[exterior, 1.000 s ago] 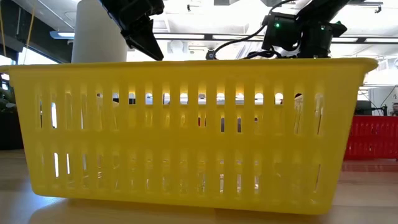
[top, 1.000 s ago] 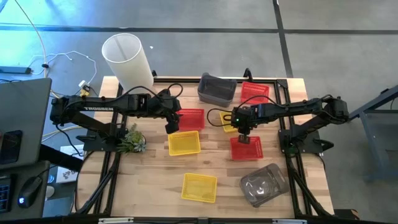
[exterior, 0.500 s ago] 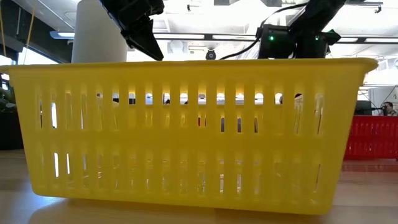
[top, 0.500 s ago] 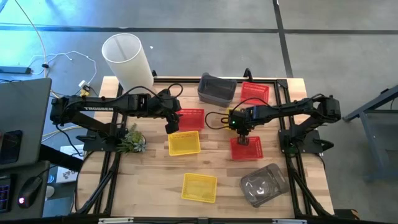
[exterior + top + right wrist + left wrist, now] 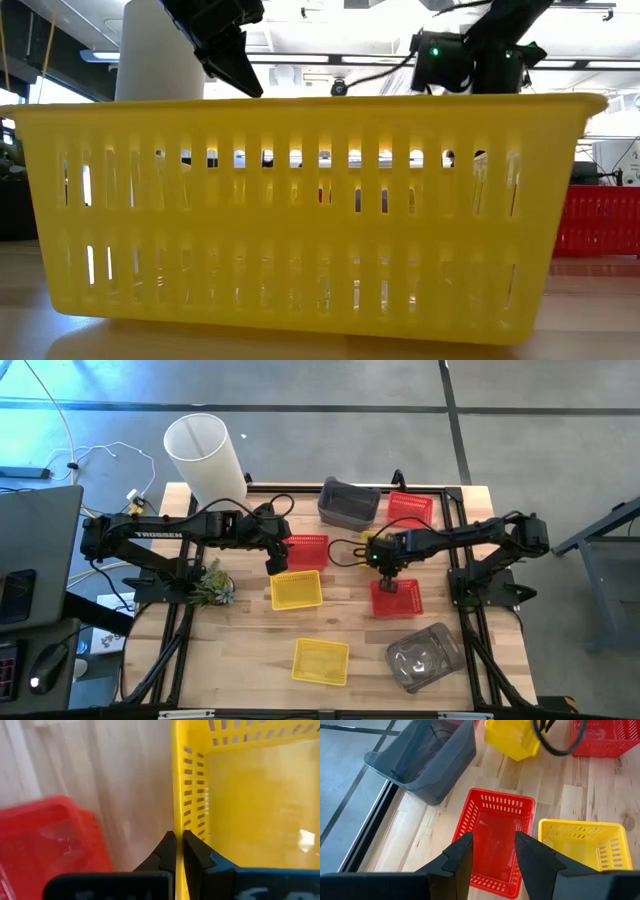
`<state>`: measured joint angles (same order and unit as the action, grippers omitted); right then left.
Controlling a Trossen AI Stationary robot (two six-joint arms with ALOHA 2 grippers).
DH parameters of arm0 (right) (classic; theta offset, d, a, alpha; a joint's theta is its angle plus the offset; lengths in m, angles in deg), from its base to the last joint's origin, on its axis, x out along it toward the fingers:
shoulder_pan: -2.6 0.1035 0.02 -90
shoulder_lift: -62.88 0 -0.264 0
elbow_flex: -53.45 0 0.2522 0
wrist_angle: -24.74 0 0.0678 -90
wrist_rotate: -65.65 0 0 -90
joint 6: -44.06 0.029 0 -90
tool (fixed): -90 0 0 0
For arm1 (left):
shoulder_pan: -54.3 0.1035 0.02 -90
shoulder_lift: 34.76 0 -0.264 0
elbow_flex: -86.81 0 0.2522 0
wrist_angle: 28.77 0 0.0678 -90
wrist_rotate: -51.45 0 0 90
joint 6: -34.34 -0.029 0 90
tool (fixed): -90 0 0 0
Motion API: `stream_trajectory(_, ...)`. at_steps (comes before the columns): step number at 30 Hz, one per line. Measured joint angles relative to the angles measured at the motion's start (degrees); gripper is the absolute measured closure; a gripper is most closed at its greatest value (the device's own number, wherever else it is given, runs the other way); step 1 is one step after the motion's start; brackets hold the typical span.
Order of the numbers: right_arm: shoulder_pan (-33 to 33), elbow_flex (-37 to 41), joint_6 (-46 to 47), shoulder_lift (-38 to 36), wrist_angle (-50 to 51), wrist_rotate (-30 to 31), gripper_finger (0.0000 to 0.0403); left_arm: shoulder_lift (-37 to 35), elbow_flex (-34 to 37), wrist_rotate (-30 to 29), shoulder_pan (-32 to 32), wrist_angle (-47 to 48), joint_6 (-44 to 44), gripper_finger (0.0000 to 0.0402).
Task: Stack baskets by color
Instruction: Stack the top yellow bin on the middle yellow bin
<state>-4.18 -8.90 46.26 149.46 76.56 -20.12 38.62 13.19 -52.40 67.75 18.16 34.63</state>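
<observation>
My right gripper (image 5: 386, 564) is shut on a small yellow basket (image 5: 368, 548) right of the table's middle, next to a red basket (image 5: 397, 598). My left gripper (image 5: 278, 562) hangs open in the air above another red basket (image 5: 495, 837), with a yellow basket (image 5: 296, 590) just nearer. A third yellow basket (image 5: 321, 660) and a grey basket (image 5: 424, 655) sit near the front edge. A grey basket (image 5: 349, 503) and a red basket (image 5: 410, 508) sit at the far edge. My right gripper pinches one side wall of the yellow basket at its rim (image 5: 176, 820), one finger (image 5: 196, 854) inside the basket and one outside. The fingers come from above, pointing steeply down. Whether the basket is off the table I cannot tell.
A tall white cylinder (image 5: 205, 455) stands at the far left corner and a small green plant (image 5: 212, 585) lies by the left edge. In the low view the front yellow basket (image 5: 300, 210) fills the picture and hides most of the table.
</observation>
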Motion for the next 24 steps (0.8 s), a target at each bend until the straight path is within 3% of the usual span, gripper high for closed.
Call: stream_trajectory(24,4.3,-0.8,6.7,0.0,-3.3,6.5,0.0403,0.0,0.0,0.0,0.0,0.8,0.0,0.0271)
